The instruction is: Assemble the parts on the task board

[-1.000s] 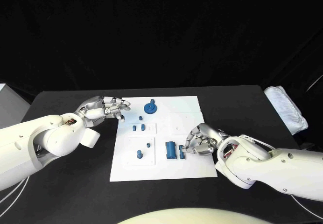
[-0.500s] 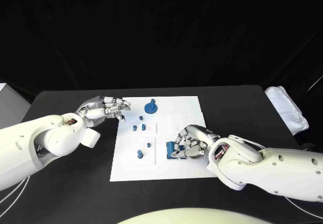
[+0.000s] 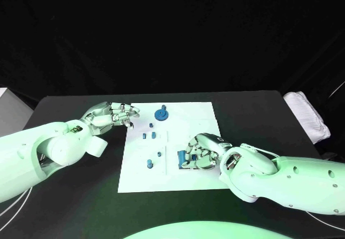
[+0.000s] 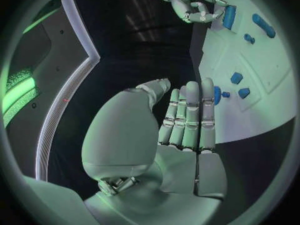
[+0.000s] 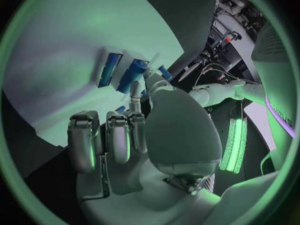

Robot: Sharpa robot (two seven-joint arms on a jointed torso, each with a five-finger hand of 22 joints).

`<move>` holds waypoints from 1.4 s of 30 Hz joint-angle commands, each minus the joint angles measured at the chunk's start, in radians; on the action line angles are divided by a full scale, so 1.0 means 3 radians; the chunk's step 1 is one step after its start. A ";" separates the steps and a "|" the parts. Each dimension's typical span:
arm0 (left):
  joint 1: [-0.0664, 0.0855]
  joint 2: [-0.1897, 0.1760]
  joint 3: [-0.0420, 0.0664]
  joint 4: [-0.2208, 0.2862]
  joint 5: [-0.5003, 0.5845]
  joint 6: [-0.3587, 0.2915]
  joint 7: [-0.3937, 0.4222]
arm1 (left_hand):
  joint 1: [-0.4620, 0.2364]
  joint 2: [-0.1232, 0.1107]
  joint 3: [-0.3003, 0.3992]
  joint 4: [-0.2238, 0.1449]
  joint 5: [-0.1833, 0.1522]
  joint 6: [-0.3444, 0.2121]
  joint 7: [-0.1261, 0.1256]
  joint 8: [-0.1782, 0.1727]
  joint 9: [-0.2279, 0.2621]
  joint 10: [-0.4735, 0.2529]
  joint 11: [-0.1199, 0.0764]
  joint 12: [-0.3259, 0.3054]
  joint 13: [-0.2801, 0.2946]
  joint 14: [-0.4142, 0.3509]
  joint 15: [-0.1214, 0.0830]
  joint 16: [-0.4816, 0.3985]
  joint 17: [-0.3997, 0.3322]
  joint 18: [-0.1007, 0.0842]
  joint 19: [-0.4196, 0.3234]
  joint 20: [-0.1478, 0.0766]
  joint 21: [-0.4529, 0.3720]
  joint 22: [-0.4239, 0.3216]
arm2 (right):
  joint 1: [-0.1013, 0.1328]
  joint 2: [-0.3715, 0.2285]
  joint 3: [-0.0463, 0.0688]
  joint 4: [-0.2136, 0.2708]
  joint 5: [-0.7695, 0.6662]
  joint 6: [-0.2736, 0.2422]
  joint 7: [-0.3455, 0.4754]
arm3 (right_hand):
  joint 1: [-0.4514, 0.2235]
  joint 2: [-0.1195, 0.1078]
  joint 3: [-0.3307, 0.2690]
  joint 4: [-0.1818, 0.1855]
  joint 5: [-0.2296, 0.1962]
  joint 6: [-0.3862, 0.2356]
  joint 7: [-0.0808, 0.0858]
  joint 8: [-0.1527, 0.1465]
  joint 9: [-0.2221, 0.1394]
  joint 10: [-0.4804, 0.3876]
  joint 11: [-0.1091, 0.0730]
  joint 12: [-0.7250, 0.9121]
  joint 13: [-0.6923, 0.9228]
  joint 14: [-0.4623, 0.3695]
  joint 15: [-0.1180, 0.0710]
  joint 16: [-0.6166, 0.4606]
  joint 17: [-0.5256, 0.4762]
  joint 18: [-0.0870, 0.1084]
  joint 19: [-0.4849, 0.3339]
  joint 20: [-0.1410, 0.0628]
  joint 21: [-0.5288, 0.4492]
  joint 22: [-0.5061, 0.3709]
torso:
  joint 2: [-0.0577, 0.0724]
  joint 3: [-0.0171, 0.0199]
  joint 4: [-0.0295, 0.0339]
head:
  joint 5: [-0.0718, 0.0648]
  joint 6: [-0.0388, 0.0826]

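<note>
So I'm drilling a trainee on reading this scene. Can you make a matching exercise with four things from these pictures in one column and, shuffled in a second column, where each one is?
Things:
1. round blue disc part
2. long blue block part
3. left hand
4. folded white cloth

Places:
A. at the table's right edge, off the board
B. beside the white task board, at its far left corner
C. on the board's far end
D. on the board, right at the right hand and its fingers

Pairs: 1-C, 2-D, 3-B, 4-A
</note>
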 commanded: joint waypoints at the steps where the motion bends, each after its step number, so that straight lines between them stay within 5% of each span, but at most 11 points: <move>1: 0.0000 0.0003 0.0001 0.0006 -0.0005 0.0043 0.0027 | 0.0000 0.0036 0.0000 0.0014 0.0008 -0.0013 0.0011 0.0016 -0.0003 -0.0007 -0.0010 -0.0016 -0.0004 0.0010 0.0014 -0.0012 0.0003 0.0045 0.0023 -0.0003 -0.0016 -0.0003 | -0.0004 0.0005 -0.0001 -0.0010 -0.0129 0.0069 -0.0080 | 0.0047 -0.0003 -0.0022 0.0006 -0.0012 -0.0005 -0.0023 0.0020 0.0005 0.0324 -0.0024 0.0015 0.0846 0.0348 -0.0030 0.0014 0.0877 -0.0048 0.0349 -0.0024 0.0020 0.0878 | -0.0002 0.0000 -0.0005 | 0.0005 -0.0002; 12: 0.0000 0.0001 0.0001 0.0005 -0.0005 0.0043 0.0026 | 0.0000 0.0036 0.0000 0.0014 0.0008 -0.0013 0.0011 0.0016 -0.0003 -0.0007 -0.0010 -0.0016 -0.0004 0.0010 0.0014 -0.0012 0.0003 0.0045 0.0023 -0.0003 -0.0016 -0.0003 | -0.0004 0.0012 -0.0001 -0.0026 -0.0221 -0.0080 -0.0162 | 0.0109 0.0046 -0.0004 0.0030 -0.0002 -0.0008 -0.0029 0.0030 0.0010 0.0328 -0.0031 0.0026 0.0850 0.0348 -0.0037 0.0014 0.0877 -0.0048 0.0349 -0.0031 0.0020 0.0878 | -0.0002 0.0000 -0.0002 | 0.0003 0.0003; 19: 0.0000 0.0000 0.0000 0.0005 -0.0005 0.0045 0.0024 | 0.0000 0.0036 0.0000 0.0014 0.0008 -0.0013 0.0011 0.0016 -0.0003 -0.0007 -0.0010 -0.0016 -0.0004 0.0010 0.0014 -0.0012 0.0003 0.0045 0.0023 -0.0003 -0.0016 -0.0003 | -0.0005 -0.0016 -0.0001 -0.0003 -0.0030 -0.0192 0.0058 | 0.0089 0.0022 -0.0035 0.0076 0.0007 -0.0022 -0.0022 0.0033 0.0012 0.0318 -0.0027 -0.0004 0.0839 0.0348 -0.0036 0.0014 0.0877 -0.0048 0.0349 -0.0032 0.0020 0.0878 | -0.0005 -0.0002 -0.0004 | 0.0005 0.0011; 29: 0.0000 0.0000 -0.0002 -0.0006 -0.0001 0.0042 0.0025 | 0.0000 0.0036 0.0000 0.0014 0.0008 -0.0013 0.0011 0.0016 -0.0003 -0.0007 -0.0010 -0.0016 -0.0004 0.0010 0.0014 -0.0012 0.0003 0.0045 0.0023 -0.0003 -0.0016 -0.0003 | -0.0004 -0.0095 0.0000 0.0028 0.0564 -0.0516 0.0729 | 0.0041 0.0013 -0.0184 0.0242 0.0079 -0.0102 0.0016 0.0027 0.0015 0.0271 0.0007 -0.0134 0.0793 0.0345 -0.0010 0.0009 0.0866 -0.0048 0.0349 -0.0014 0.0020 0.0878 | -0.0013 -0.0005 -0.0010 | 0.0003 0.0041; 31: 0.0000 0.0000 -0.0003 -0.0008 0.0001 0.0039 0.0026 | 0.0000 0.0036 0.0000 0.0014 0.0008 -0.0013 0.0011 0.0016 -0.0003 -0.0007 -0.0010 -0.0016 -0.0004 0.0010 0.0014 -0.0012 0.0003 0.0045 0.0023 -0.0003 -0.0016 -0.0003 | -0.0003 -0.0106 0.0000 0.0023 0.0681 -0.0593 0.0889 | 0.0016 0.0035 -0.0258 0.0248 0.0300 -0.0138 0.0028 0.0018 0.0013 0.0260 0.0017 -0.0157 0.0784 0.0344 0.0000 0.0006 0.0860 -0.0048 0.0349 -0.0005 0.0020 0.0878 | -0.0014 -0.0005 -0.0012 | 0.0003 0.0048; 33: -0.0001 0.0002 -0.0005 -0.0010 0.0004 0.0037 0.0028 | 0.0000 0.0036 0.0000 0.0014 0.0008 -0.0013 0.0011 0.0016 -0.0003 -0.0007 -0.0010 -0.0016 -0.0004 0.0010 0.0014 -0.0012 0.0003 0.0045 0.0023 -0.0003 -0.0016 -0.0003 | -0.0001 -0.0114 0.0001 0.0013 0.0784 -0.0657 0.1024 | 0.0017 0.0046 -0.0283 0.0247 0.0325 -0.0164 0.0037 0.0005 0.0008 0.0251 0.0024 -0.0181 0.0775 0.0342 0.0005 0.0002 0.0852 -0.0048 0.0349 -0.0001 0.0020 0.0878 | -0.0018 -0.0006 -0.0019 | 0.0008 0.0055; 39: -0.0003 0.0039 -0.0036 -0.0037 0.0066 -0.0116 0.0144 | 0.0002 0.0029 -0.0006 0.0026 0.0006 -0.0018 0.0009 0.0022 -0.0007 -0.0002 -0.0012 -0.0014 -0.0007 0.0009 0.0012 -0.0015 0.0008 0.0045 0.0032 -0.0004 -0.0032 -0.0015 | 0.0049 -0.0089 0.0023 -0.0235 0.1483 -0.0791 0.1567 | 0.0123 0.0098 -0.0291 0.0233 0.0383 -0.0297 0.0099 -0.0108 -0.0045 0.0211 0.0076 -0.0271 0.0742 0.0332 0.0046 -0.0019 0.0813 -0.0043 0.0343 0.0031 -0.0003 0.0872 | -0.0070 -0.0025 -0.0038 | 0.0031 0.0106; 42: -0.0009 0.0076 -0.0045 -0.0081 0.0126 -0.0241 0.0255 | -0.0001 0.0021 -0.0011 0.0033 0.0006 -0.0028 0.0006 0.0020 -0.0011 0.0019 -0.0017 -0.0003 -0.0005 -0.0002 0.0012 -0.0023 0.0007 0.0044 0.0028 -0.0003 -0.0044 -0.0022 | 0.0110 -0.0038 0.0034 -0.0453 0.1949 -0.0751 0.1809 | 0.0250 0.0126 -0.0233 0.0213 0.0410 -0.0368 0.0146 -0.0184 -0.0081 0.0073 0.0116 -0.0584 0.0625 0.0301 0.0081 -0.0084 0.0697 0.0029 0.0247 0.0064 -0.0360 0.0770 | -0.0106 -0.0037 -0.0049 | 0.0041 0.0141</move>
